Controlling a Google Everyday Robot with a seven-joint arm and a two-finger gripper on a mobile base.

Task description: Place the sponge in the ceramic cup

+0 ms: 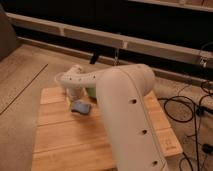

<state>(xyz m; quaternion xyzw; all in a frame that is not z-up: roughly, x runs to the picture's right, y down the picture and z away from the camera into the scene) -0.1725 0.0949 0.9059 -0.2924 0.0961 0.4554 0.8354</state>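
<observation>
The light-blue sponge (80,107) lies flat on the wooden board (70,140), left of its middle. My white arm sweeps in from the lower right, and its wrist bends down over the board's far left part. The gripper (73,95) hangs below that wrist, just above and left of the sponge, and it holds nothing that I can see. The ceramic cup is partly hidden, but I can make out its rim just left of the wrist.
A sliver of a green bowl (92,93) shows right of the wrist, mostly covered by the arm. The board rests on a pale floor. Black cables (192,107) lie to the right. A dark wall with a rail (100,37) runs behind.
</observation>
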